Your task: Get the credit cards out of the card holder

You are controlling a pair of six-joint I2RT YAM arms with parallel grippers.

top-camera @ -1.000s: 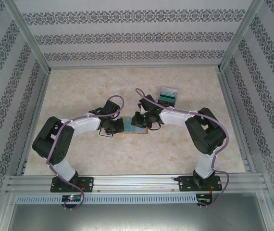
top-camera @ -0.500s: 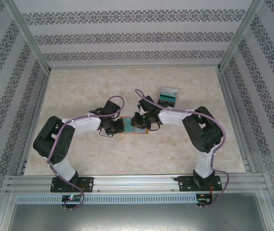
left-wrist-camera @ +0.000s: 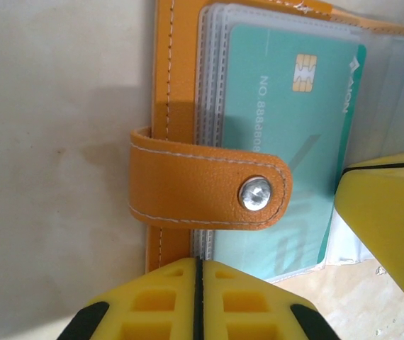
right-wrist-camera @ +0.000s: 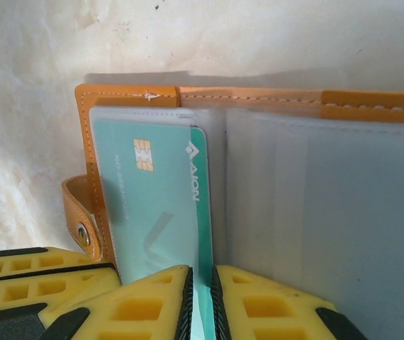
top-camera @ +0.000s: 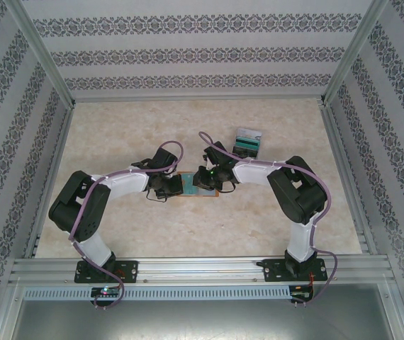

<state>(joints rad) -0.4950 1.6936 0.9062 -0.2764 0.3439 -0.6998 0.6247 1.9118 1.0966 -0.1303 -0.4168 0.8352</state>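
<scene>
The orange card holder (top-camera: 200, 187) lies open on the table between both arms. In the left wrist view its snap strap (left-wrist-camera: 209, 188) folds over the clear sleeves, with a teal credit card (left-wrist-camera: 287, 134) in the top sleeve. My left gripper (left-wrist-camera: 198, 263) is shut with nothing between its fingers, its tips on the holder's edge by the sleeves. My right gripper (right-wrist-camera: 200, 283) is partly open around the near edge of the teal credit card (right-wrist-camera: 152, 198), which still sits in its sleeve. Clear sleeves (right-wrist-camera: 315, 212) fan out to the right, over the orange cover (right-wrist-camera: 131, 94).
A clear box (top-camera: 247, 142) with teal and black contents stands behind the right gripper. Metal frame posts and patterned walls close in the table on three sides. The left gripper's yellow fingers (right-wrist-camera: 32, 280) lie close beside the right gripper.
The right arm's elbow has shifted slightly to the left. The card holder and the left arm have stayed where they were.
</scene>
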